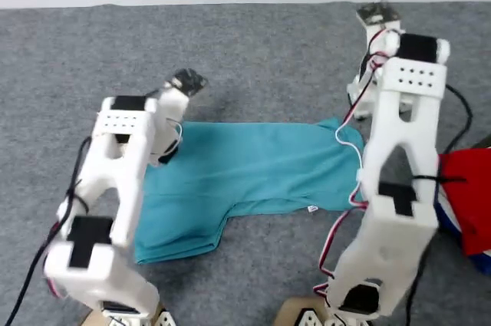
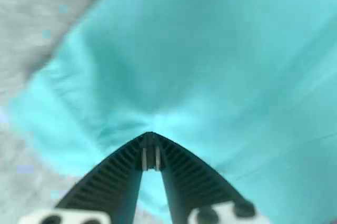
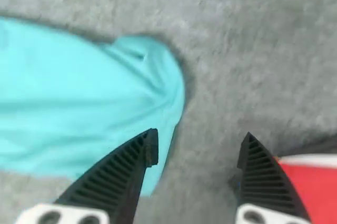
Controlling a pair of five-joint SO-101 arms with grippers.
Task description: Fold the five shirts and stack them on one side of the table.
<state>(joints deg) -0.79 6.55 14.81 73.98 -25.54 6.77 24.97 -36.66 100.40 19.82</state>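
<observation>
teal shirt gripped at neither end, both ends waiting

the teal shirt (image 1: 261,169) lies across the middle of the grey tabletop (image 1: 253,57), long side running left to right, a sleeve poking out toward the near left. the left arm (image 1: 115,180) is down over its left end. the left jaws are shut and empty, moving over the teal cloth. the right arm (image 1: 399,172) stands over the shirt's right end. the right jaws are spread wide and grasp nothing, one side over the cloth, the other over bare tabletop.

i'd say this is the start of a fold on the teal shirt, with neither of two holds made. next, the left jaws need to open and take the left end, and the right jaws need to drop and close on that right edge, so both ends can lift together instead of one side dragging.

from above, the arms cover both ends of the shirt, so i can't tell how many layers lie under the left jaws. a red shirt (image 1: 464,195) sits at the right edge, cut off, something blue under it. how many of the five are done i can't judge.
</observation>
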